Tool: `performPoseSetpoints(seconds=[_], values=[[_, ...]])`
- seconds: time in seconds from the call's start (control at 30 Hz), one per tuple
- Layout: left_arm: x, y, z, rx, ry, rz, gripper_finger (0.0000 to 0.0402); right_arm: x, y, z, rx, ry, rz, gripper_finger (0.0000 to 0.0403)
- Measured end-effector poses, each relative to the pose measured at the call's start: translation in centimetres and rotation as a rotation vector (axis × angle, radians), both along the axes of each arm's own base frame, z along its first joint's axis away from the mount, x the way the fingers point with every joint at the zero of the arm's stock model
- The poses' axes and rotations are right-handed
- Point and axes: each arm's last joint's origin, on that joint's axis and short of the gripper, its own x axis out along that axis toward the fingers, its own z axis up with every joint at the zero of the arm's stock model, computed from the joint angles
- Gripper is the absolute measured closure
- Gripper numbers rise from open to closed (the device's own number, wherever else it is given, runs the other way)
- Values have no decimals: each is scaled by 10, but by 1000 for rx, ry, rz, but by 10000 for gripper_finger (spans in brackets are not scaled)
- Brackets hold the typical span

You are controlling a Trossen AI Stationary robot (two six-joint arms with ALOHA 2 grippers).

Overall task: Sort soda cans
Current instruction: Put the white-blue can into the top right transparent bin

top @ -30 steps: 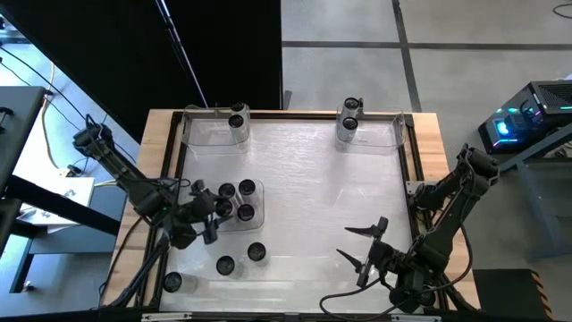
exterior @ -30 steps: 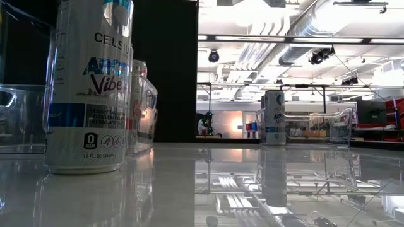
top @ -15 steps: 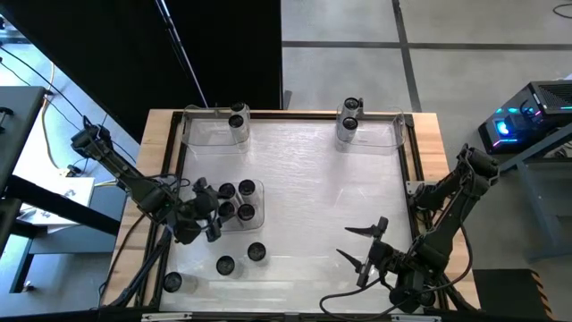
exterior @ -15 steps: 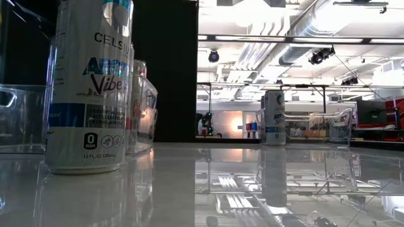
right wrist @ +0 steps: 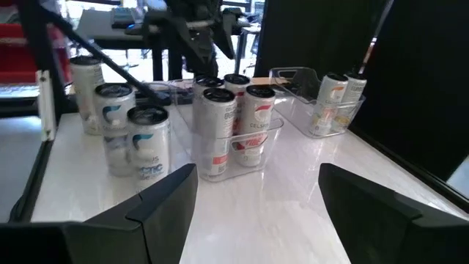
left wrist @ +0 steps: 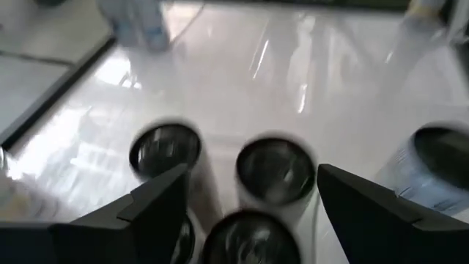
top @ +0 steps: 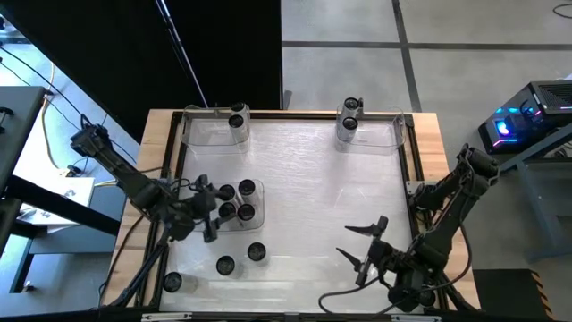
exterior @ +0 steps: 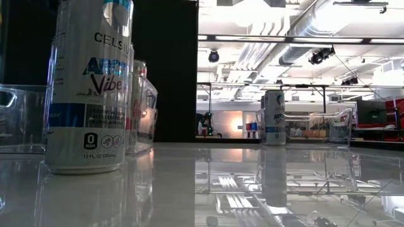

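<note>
Left claw [top: 207,213] was held open, empty, over clustered soda cans [top: 238,202] (right claw [top: 365,246] likewise open, empty).

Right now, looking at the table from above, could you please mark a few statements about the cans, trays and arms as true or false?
1. The left gripper hovers open over the clustered soda cans. True.
2. The right gripper holds a can. False: its jaws are open and empty, over bare table.
3. The far-left clear tray holds one can. True.
4. The far-right clear tray holds no cans. False: two cans stand in it.
5. Three loose cans stand near the front-left edge. True.
</note>
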Motion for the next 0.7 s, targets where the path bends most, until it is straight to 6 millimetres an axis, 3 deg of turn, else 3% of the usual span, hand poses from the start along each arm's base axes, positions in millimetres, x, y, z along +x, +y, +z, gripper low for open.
performPoseSetpoints(seconds=[0.17, 0.3, 0.47, 0.7], values=[[1, -3, 40, 6, -87, -61, 110, 16, -13, -1, 53, 30, -34, 121], [2, -10, 55, 23, -149, -124, 110, 36, -25, -6, 131, 156, 26, 121], [5, -20, 51, 42, -142, -154, 110, 75, -29, -15, 164, 207, 174, 121], [15, -39, 33, 83, -79, -182, 110, 137, -32, -34, 84, 77, 447, 121]])
